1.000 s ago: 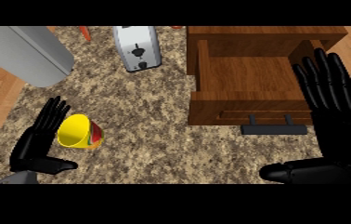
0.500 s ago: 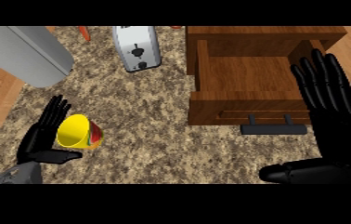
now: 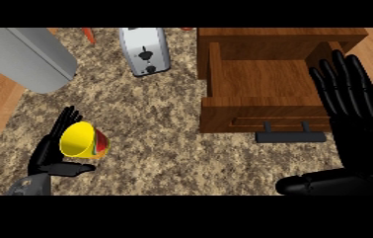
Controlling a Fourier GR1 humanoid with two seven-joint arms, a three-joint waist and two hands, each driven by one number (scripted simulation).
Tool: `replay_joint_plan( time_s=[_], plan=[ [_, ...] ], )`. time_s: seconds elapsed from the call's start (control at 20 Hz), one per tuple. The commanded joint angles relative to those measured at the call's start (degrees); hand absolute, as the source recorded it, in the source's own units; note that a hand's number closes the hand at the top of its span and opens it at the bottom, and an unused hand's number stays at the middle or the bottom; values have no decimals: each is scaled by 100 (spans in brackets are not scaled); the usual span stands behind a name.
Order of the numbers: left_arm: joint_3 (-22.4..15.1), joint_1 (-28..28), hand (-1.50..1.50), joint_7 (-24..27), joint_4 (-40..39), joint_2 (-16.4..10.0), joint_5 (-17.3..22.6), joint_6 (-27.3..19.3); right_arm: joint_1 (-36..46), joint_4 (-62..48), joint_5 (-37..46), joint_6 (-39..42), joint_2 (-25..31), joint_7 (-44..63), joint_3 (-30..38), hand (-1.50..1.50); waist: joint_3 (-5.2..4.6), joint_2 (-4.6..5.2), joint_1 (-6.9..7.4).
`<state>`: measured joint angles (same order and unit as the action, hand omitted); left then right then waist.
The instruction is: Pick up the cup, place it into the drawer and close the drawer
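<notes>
A yellow cup (image 3: 79,140) with a red and green pattern outside lies on its side at the lower left of the speckled counter, mouth toward the right. My left hand (image 3: 45,155) is right against it, straight fingers behind the cup and thumb stretched out just below it. The wooden drawer (image 3: 262,84) stands pulled out at the upper right, with nothing inside and a dark handle (image 3: 290,136) on its front. My right hand (image 3: 357,128) is open with fingers pointing up, over the drawer's right side.
A silver toaster (image 3: 146,51) stands at the back, left of the drawer. A large grey metal object (image 3: 33,59) fills the upper left corner. Something orange (image 3: 88,34) shows at the back edge. Bare counter lies between the cup and the drawer.
The left thumb has come up slightly toward the cup. The right hand has drifted a little to the left. The cup and the drawer have stayed put.
</notes>
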<state>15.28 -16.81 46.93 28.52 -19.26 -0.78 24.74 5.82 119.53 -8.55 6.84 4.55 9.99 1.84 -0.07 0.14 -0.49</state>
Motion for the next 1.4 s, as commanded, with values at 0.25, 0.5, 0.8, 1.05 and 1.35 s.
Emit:
replay_joint_plan(
  time_s=[0.25,0.5,0.8,1.05,1.35],
  plan=[
    [-63,-133,-150,934,-629,156,46,585,19,-136,-18,72,58,-148,114,-150,-4,10,-12],
    [79,-756,-150,500,-939,97,259,677,156,-59,-85,-54,-22,49,94,-150,-8,22,-46],
    [-160,-429,-150,651,-843,198,268,1416,211,20,55,-133,-17,221,-10,-150,-10,8,-13],
    [-157,-350,150,699,-787,283,439,1700,325,-31,22,-168,-3,391,-16,-150,-14,7,-1],
    [-341,-214,150,1083,-409,405,412,1658,-180,69,149,-48,-75,-80,-71,-150,-6,2,-14]
  ],
)
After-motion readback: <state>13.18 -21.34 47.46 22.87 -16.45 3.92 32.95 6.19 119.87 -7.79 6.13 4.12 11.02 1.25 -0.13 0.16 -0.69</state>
